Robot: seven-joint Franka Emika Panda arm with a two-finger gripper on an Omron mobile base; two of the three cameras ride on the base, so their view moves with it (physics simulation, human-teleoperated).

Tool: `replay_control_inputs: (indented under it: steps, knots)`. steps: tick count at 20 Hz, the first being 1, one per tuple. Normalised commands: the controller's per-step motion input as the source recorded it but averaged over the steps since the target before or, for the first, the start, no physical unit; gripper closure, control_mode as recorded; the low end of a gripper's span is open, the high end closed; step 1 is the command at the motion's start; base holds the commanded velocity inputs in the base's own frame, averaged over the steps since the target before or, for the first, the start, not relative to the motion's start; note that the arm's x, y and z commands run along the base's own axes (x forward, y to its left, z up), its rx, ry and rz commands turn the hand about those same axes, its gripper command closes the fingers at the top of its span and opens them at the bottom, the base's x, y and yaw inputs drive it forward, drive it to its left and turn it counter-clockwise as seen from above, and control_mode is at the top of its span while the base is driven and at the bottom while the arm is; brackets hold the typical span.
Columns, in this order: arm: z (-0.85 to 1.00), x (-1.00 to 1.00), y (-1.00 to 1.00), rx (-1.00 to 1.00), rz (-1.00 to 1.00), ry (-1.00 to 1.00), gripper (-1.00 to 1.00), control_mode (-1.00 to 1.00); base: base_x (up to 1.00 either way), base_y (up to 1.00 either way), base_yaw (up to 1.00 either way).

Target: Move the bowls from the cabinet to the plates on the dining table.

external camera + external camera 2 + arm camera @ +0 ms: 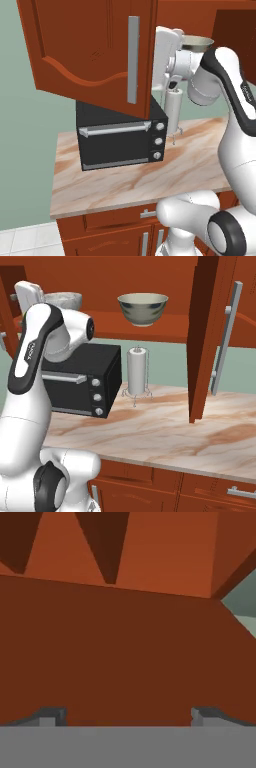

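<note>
step: reaching into open reddish-brown wooden wall cabinet [150,331] | pincer [125,716]: fingers spread wide, holding nothing, facing bare cabinet wood | shiny grey metal bowl [196,44] on shelf just beside hand | cream and dark blue-green bowl [142,309] further right, above marble counter [165,426]

Black oven [120,137], paper-towel roll [137,372]

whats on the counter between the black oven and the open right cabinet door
A paper towel roll on its stand, between the oven and the door, seen in the right base view.

Bowls [142,308] on cabinet [175,326] shelf
</note>
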Motion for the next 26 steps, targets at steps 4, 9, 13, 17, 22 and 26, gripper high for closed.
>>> replay_control_inputs:
  steps: [4,9,13,17,22,26]
  knots:
    - [0.01,-0.14,0.25,0.00,0.14,0.05,-1.00,-1.00,0.00,0.00,0.00]
    - [0.09,-0.30,-0.02,0.02,0.16,0.01,-1.00,-1.00,0.00,0.00,0.00]
    - [0.15,-0.34,-0.01,0.01,0.15,0.00,-1.00,-1.00,0.00,0.00,0.00]
    - [0.08,-0.32,0.25,0.00,0.12,0.02,-1.00,-1.00,0.00,0.00,0.00]
    - [-0.01,-0.33,0.49,-0.05,0.07,0.00,-1.00,-1.00,0.00,0.00,0.00]
    - [-0.08,-0.28,0.55,-0.10,0.01,-0.02,-1.00,-1.00,0.00,0.00,0.00]
